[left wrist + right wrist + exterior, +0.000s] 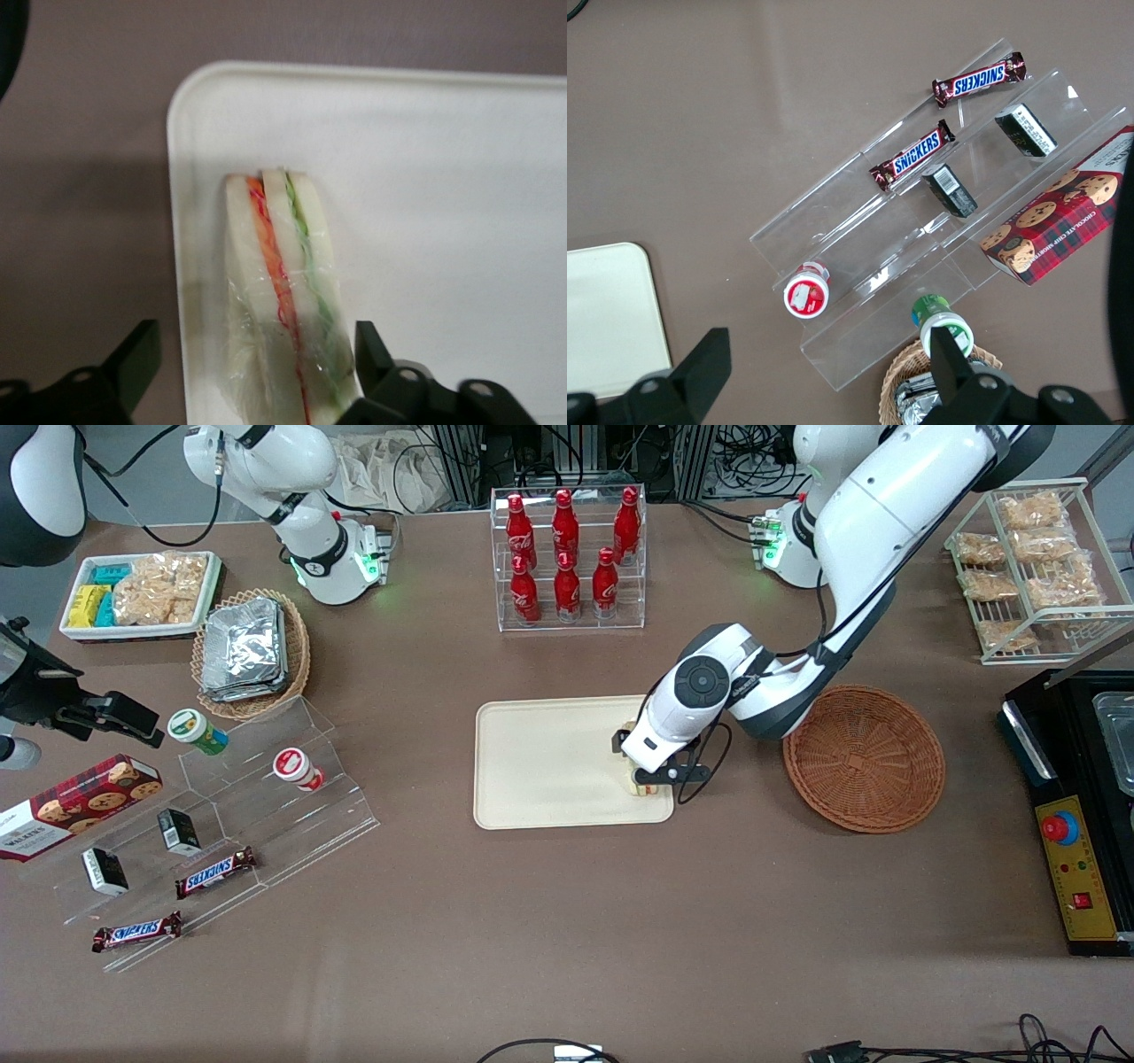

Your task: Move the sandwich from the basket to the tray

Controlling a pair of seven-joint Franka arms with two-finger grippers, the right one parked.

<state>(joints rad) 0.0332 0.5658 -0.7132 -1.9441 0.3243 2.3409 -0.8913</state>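
Observation:
The sandwich (283, 292), a wrapped white wedge with orange and green filling, lies on the cream tray (443, 177) close to its corner and edge. My left gripper (255, 343) is open, with one finger on each side of the sandwich. One finger (133, 363) stands clear of the sandwich and the other finger (372, 354) is close against the wrap. In the front view the gripper (644, 778) is low over the tray (549, 762) at its end nearest the basket, and the sandwich (635, 784) shows under it. The brown wicker basket (864, 757) beside the tray is empty.
A clear rack of red bottles (567, 558) stands farther from the front camera than the tray. A lighter basket of foil packs (248, 651), a white tub of snacks (142, 593) and a clear stepped stand (230, 824) lie toward the parked arm's end. A wire rack (1032, 567) and a black control box (1076, 841) lie toward the working arm's end.

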